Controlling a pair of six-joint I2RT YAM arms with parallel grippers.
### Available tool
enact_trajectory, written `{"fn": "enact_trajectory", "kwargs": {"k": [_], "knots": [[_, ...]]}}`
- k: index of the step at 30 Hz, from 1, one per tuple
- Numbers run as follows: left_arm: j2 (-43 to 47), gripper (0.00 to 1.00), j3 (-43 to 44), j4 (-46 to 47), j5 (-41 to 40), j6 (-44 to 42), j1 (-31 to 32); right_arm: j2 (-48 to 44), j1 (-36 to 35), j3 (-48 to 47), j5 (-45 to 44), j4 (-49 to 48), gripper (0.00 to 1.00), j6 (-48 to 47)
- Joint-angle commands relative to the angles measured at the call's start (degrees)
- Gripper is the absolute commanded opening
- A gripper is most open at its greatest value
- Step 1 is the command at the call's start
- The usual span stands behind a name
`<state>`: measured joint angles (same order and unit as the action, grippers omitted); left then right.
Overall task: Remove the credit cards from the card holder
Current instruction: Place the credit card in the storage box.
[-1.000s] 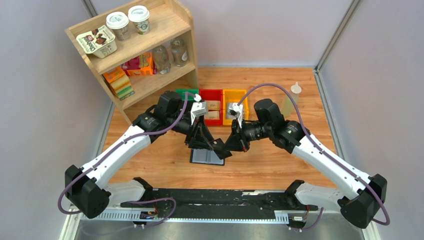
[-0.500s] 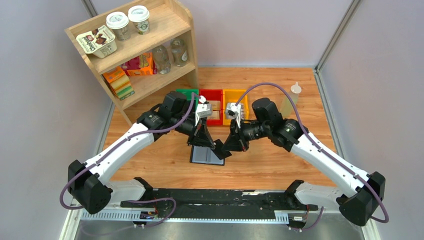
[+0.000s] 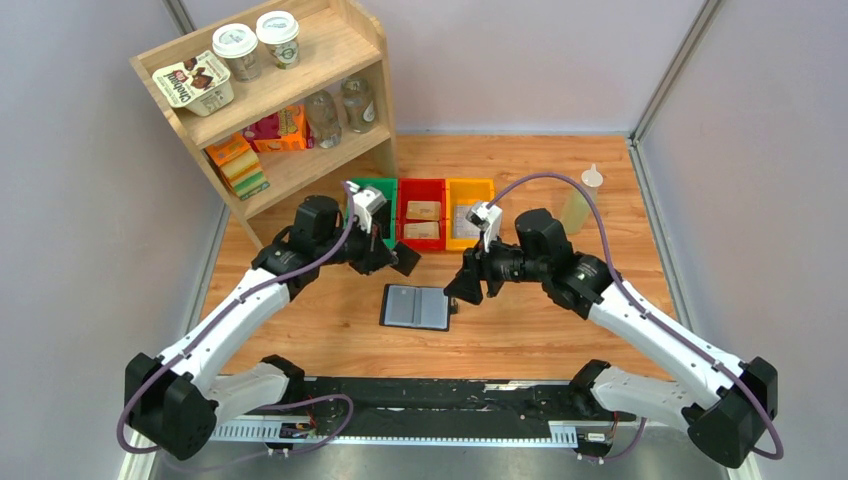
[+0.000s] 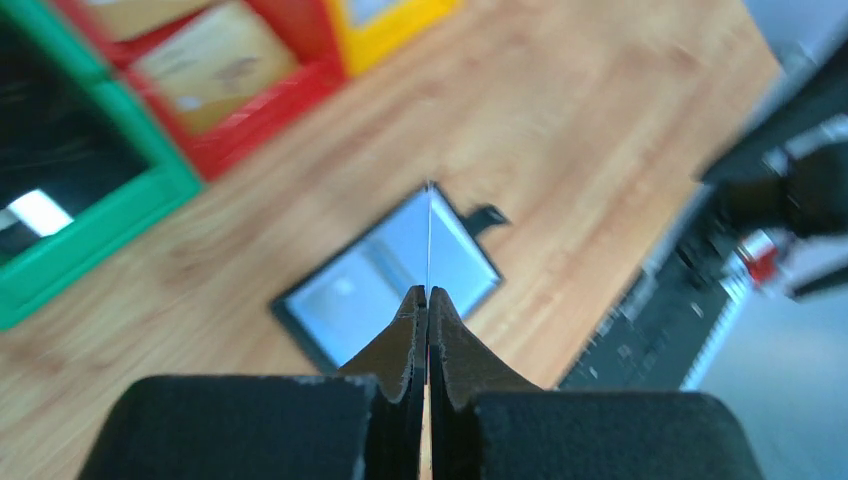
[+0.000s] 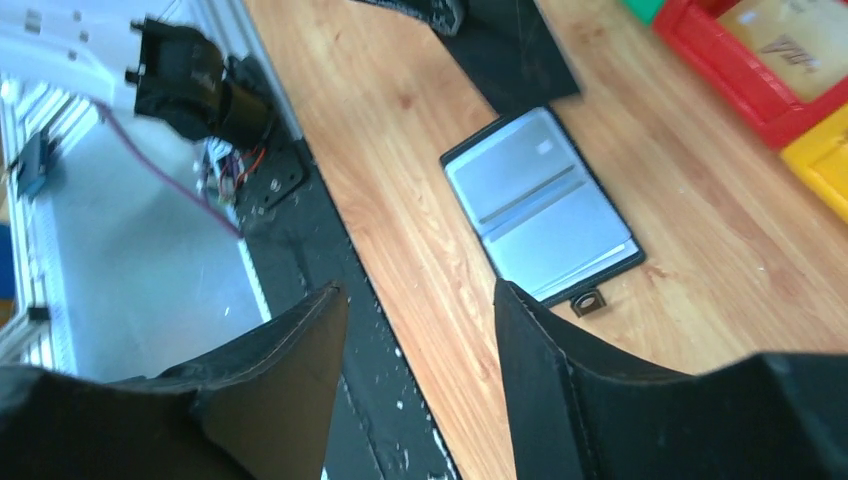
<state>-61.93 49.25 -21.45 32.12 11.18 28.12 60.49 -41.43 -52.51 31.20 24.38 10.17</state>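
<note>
The card holder (image 3: 415, 307) lies open and flat on the table, its grey-blue inner face up and its snap tab (image 5: 587, 300) at the right edge. My left gripper (image 3: 390, 256) hovers above and behind it, near the green bin, shut on a thin dark credit card (image 3: 406, 261). In the left wrist view that card (image 4: 428, 230) shows edge-on between the closed fingers, with the card holder (image 4: 385, 275) below. My right gripper (image 3: 460, 292) hangs just right of the holder, open and empty (image 5: 418, 290). The card holder (image 5: 540, 205) lies beyond its fingers.
Green (image 3: 372, 190), red (image 3: 422, 212) and yellow (image 3: 468, 208) bins stand in a row behind the holder; the red one holds tan packets. A wooden shelf (image 3: 270, 100) with cups and boxes stands back left. A clear bottle (image 3: 580, 200) stands back right.
My left gripper shut on a card and pulled it back-left out of the holder. My right gripper opened and stayed nearly in place, leaving the holder flat.
</note>
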Motion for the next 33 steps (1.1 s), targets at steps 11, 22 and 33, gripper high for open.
{"fn": "enact_trajectory", "kwargs": {"k": [11,22,33], "knots": [[-9.23,0.00,0.57,15.39,-30.35,13.26,-9.22,-7.67,0.21,11.54,-16.25,-13.65,0.70,17.06],[-26.74,0.00,9.37,18.11,-29.05,15.80,-11.24,-8.02,0.21,13.14,-16.08,-15.50,0.66,20.68],[-33.34,0.24,12.88,15.49,-29.56,18.09,-11.24,-7.49,0.12,13.75,-15.47,-16.55,0.63,23.04]]}}
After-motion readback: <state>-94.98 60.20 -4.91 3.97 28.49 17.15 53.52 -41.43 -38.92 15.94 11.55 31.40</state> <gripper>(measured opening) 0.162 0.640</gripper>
